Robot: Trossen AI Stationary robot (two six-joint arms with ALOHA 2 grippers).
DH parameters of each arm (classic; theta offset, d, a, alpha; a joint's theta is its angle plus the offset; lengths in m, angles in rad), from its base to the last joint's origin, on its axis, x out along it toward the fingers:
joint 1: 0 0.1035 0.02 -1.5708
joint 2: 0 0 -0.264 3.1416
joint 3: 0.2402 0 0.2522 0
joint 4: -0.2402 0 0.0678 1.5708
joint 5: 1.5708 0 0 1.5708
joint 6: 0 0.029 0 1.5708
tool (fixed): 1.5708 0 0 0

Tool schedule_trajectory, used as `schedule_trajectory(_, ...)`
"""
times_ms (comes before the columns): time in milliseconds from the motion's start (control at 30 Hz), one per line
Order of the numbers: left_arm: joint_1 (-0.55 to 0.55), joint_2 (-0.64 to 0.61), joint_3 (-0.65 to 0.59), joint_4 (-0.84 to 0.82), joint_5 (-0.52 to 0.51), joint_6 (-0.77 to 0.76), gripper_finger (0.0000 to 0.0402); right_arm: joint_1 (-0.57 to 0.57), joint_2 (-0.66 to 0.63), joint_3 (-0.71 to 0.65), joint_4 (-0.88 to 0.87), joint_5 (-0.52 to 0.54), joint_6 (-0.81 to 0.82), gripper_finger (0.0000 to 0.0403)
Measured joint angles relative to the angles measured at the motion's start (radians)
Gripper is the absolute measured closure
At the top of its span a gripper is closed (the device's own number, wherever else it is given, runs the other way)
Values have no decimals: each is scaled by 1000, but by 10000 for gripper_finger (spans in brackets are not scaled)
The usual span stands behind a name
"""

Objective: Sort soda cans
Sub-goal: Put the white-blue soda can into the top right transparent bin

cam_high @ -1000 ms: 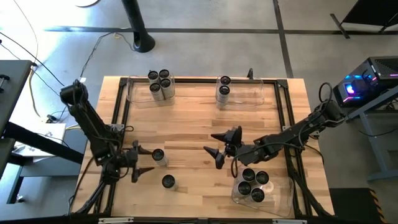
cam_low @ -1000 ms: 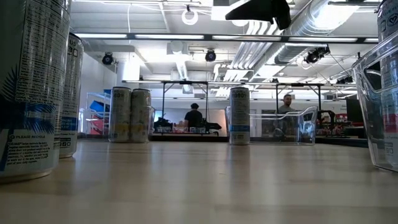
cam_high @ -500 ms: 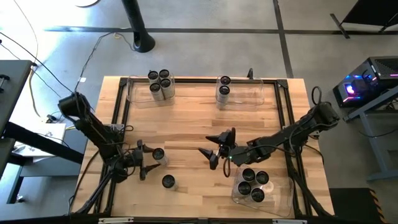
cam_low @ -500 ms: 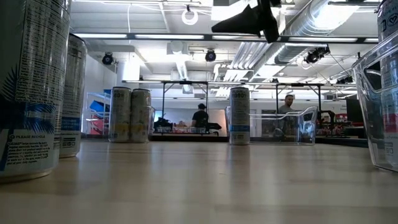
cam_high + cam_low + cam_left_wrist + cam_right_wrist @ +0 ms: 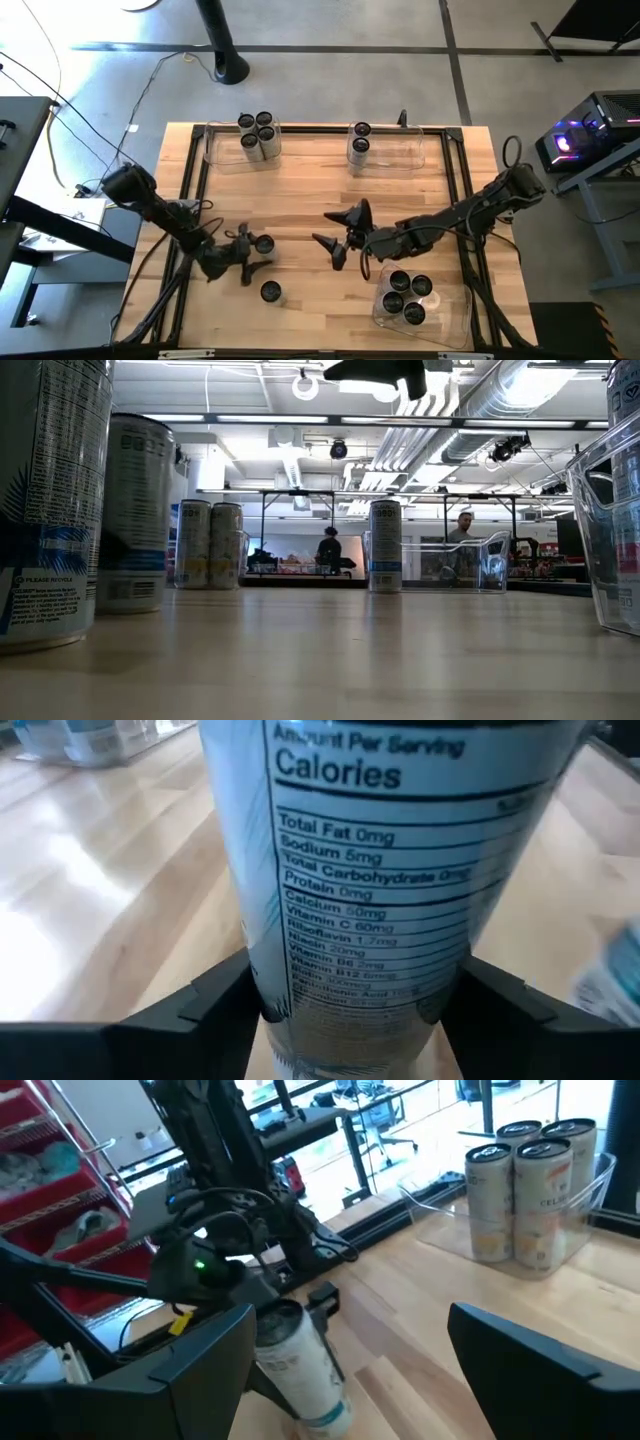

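A soda can [image 5: 264,243] stands on the table's left half, and my left gripper [image 5: 248,255] is shut on it; the can [image 5: 360,870] fills the left wrist view. A second loose soda can [image 5: 270,291] stands nearer the front edge. My right gripper [image 5: 338,237] hangs open above the table's middle with nothing between its fingers, facing the left arm and its can [image 5: 300,1360]. In the low view the held can [image 5: 135,510] stands upright behind the loose one [image 5: 45,500]. My left gripper pinches the can's lower side wall [image 5: 270,990] between its two fingers [image 5: 215,1005], one on each side. The fingers come nearly level from the table's left, slanting slightly down. The can's base is on the table.
A clear bin [image 5: 222,158] at the far left holds several cans, and a bin [image 5: 400,155] at the far middle holds two. Near the front right, a third bin [image 5: 450,310] holds several more. A black frame [image 5: 195,180] runs along the table's edges. People sit far behind the table [image 5: 328,550].
My left gripper has moved toward the table's right edge and sunk, its fingers drawing in around the can. The can has shifted a little toward the right and far edges, still upright. My right gripper has drifted toward the table's left, staying open.
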Motion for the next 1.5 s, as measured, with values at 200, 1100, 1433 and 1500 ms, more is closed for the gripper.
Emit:
schedule_trajectory(200, 111, 35, 0, 108, 100, 144, 156, -8, 47, 0, -5, -8, 20, 77)
schedule_trajectory(1100, 700, 372, 259, 339, 689, 509, 157, -246, 172, 0, -17, -270, -311, 77)
schedule_trajectory(1433, 768, 409, 294, 373, 740, 507, 154, -306, 187, 0, -88, -410, -304, 80)
schedule_trajectory(1500, 770, 409, 293, 378, 738, 520, 152, -306, 187, 0, -94, -408, -303, 94)
